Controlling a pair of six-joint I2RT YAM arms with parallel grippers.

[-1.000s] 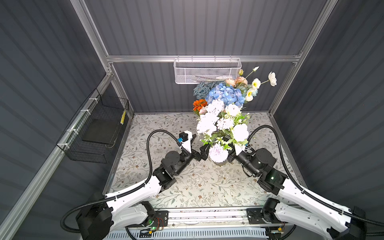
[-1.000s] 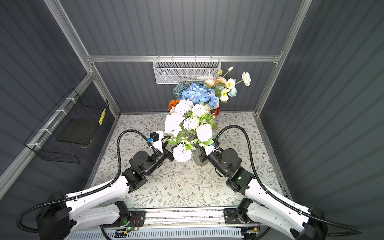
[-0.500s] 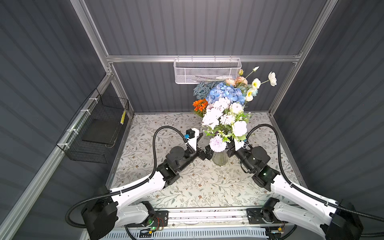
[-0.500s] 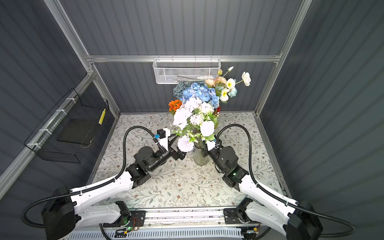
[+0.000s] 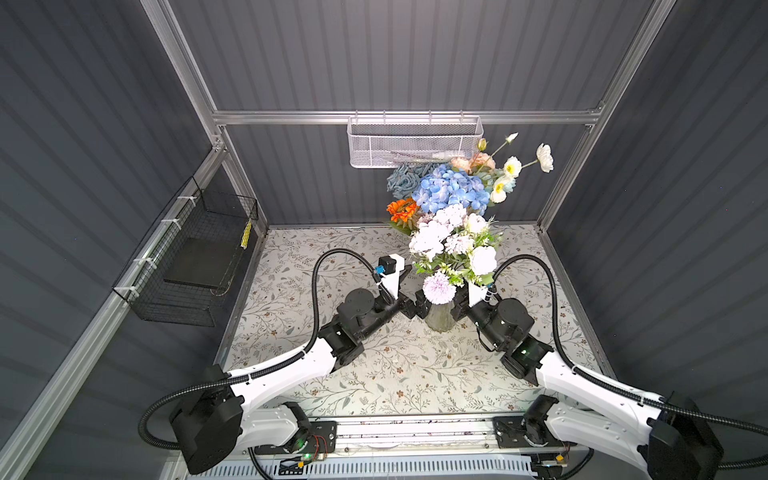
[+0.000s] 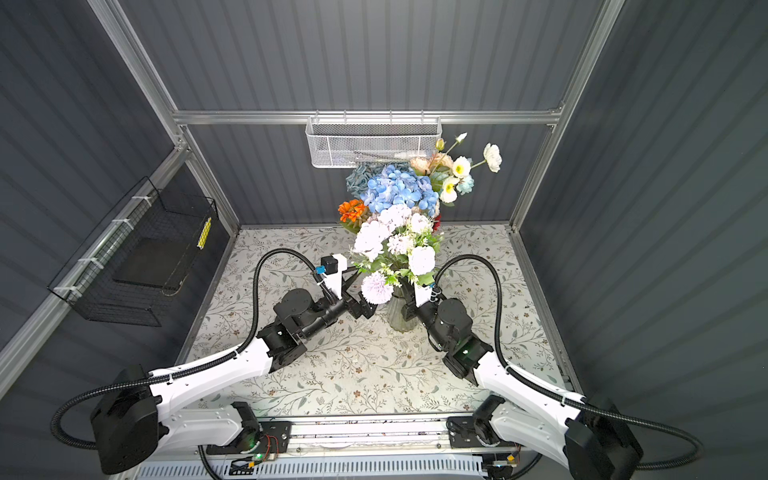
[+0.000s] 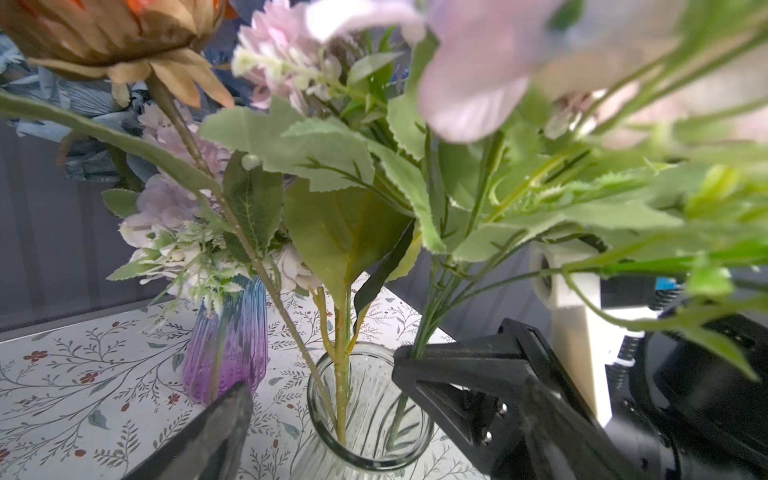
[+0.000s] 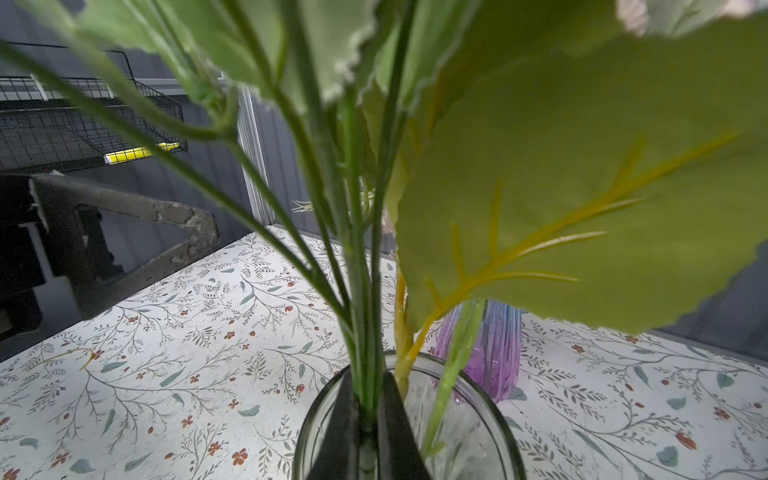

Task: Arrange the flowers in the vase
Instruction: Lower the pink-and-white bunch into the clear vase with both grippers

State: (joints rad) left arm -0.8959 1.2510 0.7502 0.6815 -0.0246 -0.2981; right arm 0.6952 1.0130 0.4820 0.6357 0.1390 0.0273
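Both top views look down on the floral-patterned desk point(image 5: 395, 374) from above its six o'clock edge, facing twelve, sharing the whole cell. The wrist cameras sit close at nine and three o'clock of the clear ribbed glass vase point(image 7: 374, 386), facing inward through green-stemmed artificial flowers point(image 8: 582, 187); both show the purple-blue ribbed glass vase point(image 8: 494, 357).

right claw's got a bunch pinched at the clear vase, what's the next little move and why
Probably open the right claw to let go. It is shut on the green stems right at the mouth of the clear vase, and in the left wrist view their lower ends reach down inside the glass, so they should settle in once released.
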